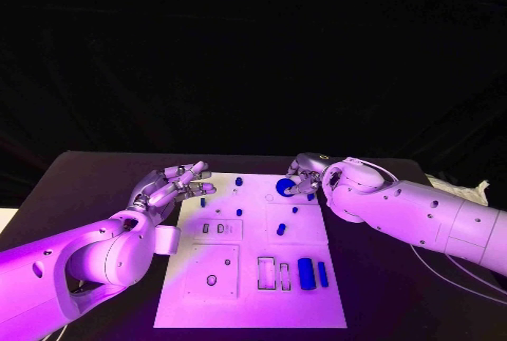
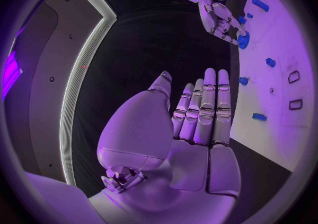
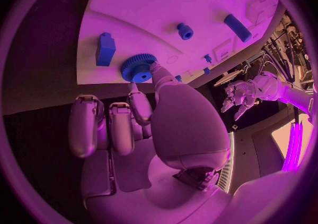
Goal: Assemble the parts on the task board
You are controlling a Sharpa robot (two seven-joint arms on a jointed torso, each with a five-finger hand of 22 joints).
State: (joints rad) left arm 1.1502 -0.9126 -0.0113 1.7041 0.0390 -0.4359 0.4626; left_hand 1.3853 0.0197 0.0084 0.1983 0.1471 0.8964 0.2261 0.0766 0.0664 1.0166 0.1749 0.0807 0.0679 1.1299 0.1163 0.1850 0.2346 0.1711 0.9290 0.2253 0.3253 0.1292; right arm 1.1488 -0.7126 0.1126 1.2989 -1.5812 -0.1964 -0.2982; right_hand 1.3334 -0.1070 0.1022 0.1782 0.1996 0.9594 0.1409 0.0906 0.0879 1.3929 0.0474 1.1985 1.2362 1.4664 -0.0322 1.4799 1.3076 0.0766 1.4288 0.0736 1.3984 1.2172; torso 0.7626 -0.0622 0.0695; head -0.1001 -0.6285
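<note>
The white task board lies in the middle of the black table. My right hand hovers over its far right corner and pinches a blue gear between thumb and finger; in the right wrist view the gear sits just above the board, beside a blue block. My left hand is at the board's far left corner, fingers straight and apart, holding nothing. Small blue pegs and a short blue bar stand mid-board. Two long blue pieces lie near the front right.
Rectangular slots and raised square plates cover the board's near half. Pale crumpled material lies beyond the table's right edge, and a thin cable lies on the table to the right of the board. Bare black table surrounds the board.
</note>
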